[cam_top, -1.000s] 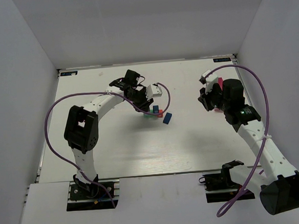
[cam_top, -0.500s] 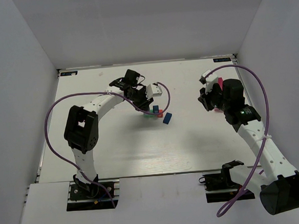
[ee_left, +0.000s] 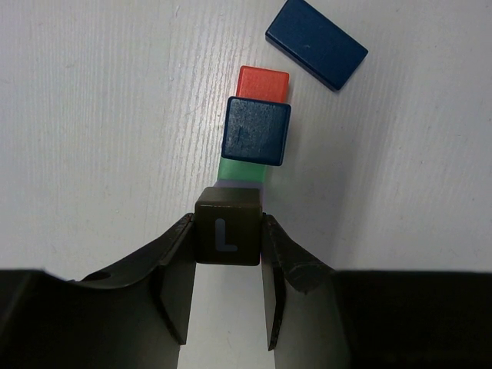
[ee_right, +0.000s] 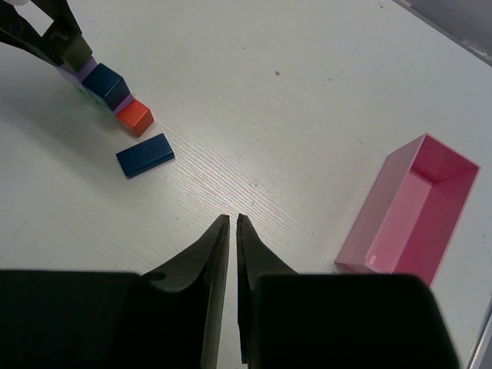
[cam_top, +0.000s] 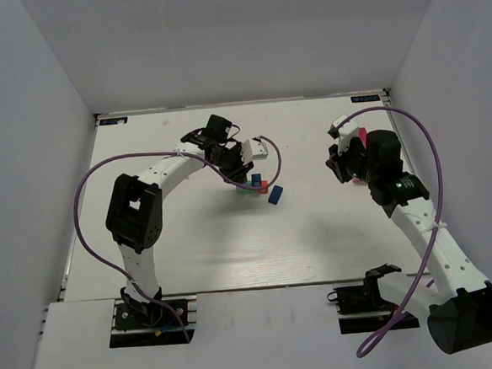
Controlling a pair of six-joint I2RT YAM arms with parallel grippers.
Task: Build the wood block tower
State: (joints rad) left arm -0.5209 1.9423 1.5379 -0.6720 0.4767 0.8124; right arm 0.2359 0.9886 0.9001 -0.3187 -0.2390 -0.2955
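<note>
- One dark grey cube (ee_left: 227, 234), printed with a pale letter L, pinched between the two black fingers of the left claw (ee_left: 227, 240); gripped on opposite flat sides, presumably to keep it square for setting down.
- Held right at the near end of the tower (cam_top: 254, 185), over the edge of a lilac piece (ee_right: 124, 101) and just beside the green block (ee_left: 242, 171); probably lined up for placing there, though impossible to tell whether already touching.
- Further along the same row: a blue cube (ee_left: 256, 131) perched on top, then a red-orange block (ee_left: 263, 82) low on the desk (ee_left: 92, 115); packed face to face, likely for a steady base.
- Apart from the cluster, near its red-orange end: a flat dark blue brick (ee_left: 316, 42), lying askew on its broad face, seemingly not yet used.
- All painted wood by the look: matt colour, crisp edges, faint grain on the blue faces; flat-sided, so easy to pinch and stack, yet probably light enough to be nudged off line.
- Desk pale, with fine straight lines like wood grain.
- Right claw (ee_right: 232, 223) nearly closed, only a thin slit between the fingers, nothing in it; hanging over bare desk well apart from the tower, apparently parked out of the way.
- To its right, a pink box (ee_right: 407, 207): open-topped, thin-walled, smooth and slightly glossy like plastic, nothing visible inside.
</note>
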